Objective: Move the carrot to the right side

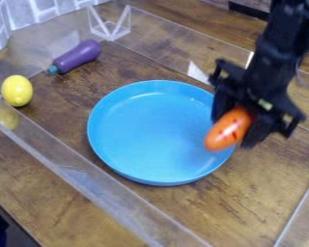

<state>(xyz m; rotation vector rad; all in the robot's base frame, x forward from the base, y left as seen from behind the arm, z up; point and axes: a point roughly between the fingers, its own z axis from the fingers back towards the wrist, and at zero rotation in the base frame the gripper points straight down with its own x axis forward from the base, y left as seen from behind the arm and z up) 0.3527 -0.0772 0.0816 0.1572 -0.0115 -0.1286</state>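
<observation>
The orange carrot [227, 130] hangs in the air over the right rim of the blue plate [138, 130], tip pointing down and to the left. My black gripper [246, 108] comes down from the upper right and is shut on the carrot's upper end, so its green top is hidden between the fingers. The carrot is blurred by motion.
A purple eggplant [76, 55] lies at the back left and a yellow lemon [16, 91] sits at the left edge. A clear plastic stand [108, 19] is at the top. Bare wooden table [266, 207] lies right of the plate.
</observation>
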